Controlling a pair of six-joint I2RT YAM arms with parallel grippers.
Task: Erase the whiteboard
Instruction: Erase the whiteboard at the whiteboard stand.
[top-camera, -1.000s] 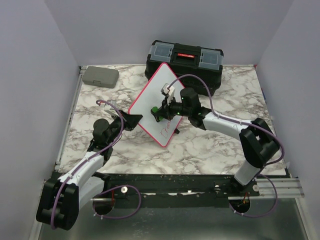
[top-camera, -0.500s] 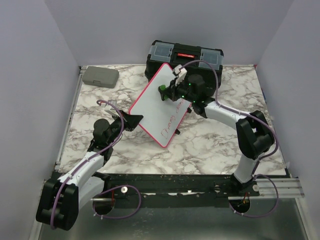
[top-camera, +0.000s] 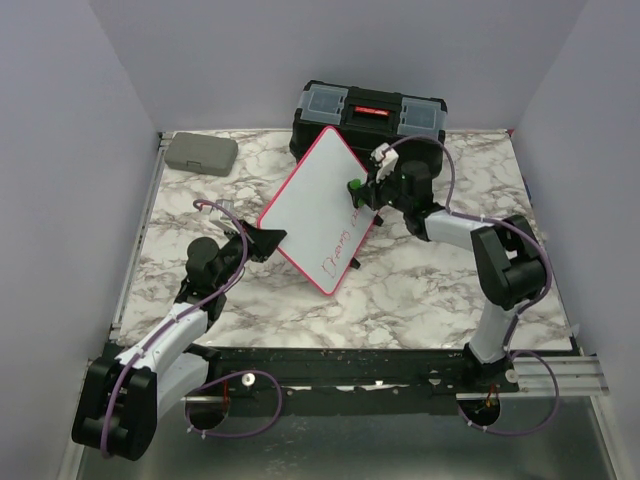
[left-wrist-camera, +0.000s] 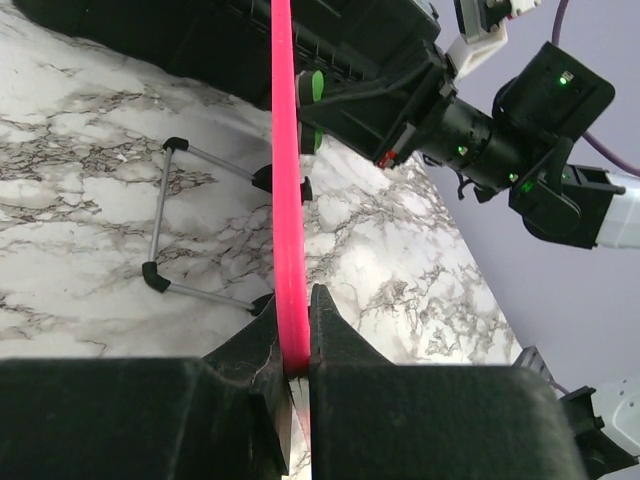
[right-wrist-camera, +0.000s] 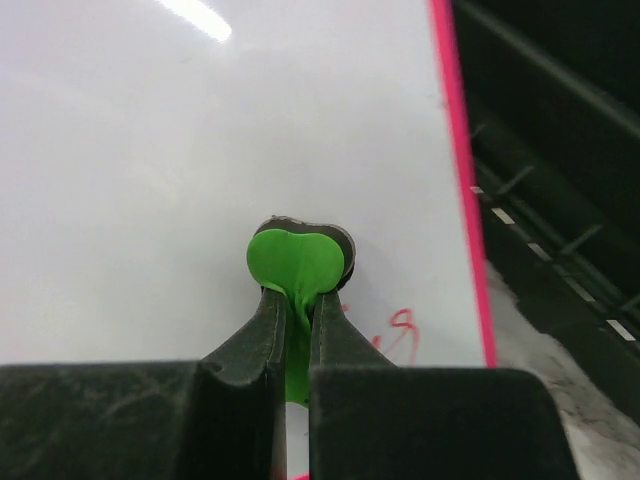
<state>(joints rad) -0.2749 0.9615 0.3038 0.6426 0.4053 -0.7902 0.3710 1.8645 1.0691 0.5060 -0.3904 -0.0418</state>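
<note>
The flat white rectangular whiteboard with a thin red-pink rounded frame (top-camera: 312, 205) stands propped at a tilt in the middle of the white-and-grey marble worktop (top-camera: 420, 290), turned so that one corner points to 12 o'clock (a diamond, seen from above). That top corner sits just in front of the black plastic toolbox (top-camera: 368, 117). Most of the face is clean white. Red handwriting shows only towards the board's 5 o'clock corner, small, its first word looking like 'Dreams'. A thin metal wire stand with small black feet (left-wrist-camera: 165, 225) holds it up from behind. The left jaws are pinched tight on the frame at the board's 8 o'clock corner. The right jaws are clamped on a small green eraser with a dark pad (right-wrist-camera: 295, 260), pressed to the face near the 3 o'clock edge, just above the writing. A small grey rectangular case (top-camera: 200, 153) lies at the worktop's 10 o'clock corner.
</note>
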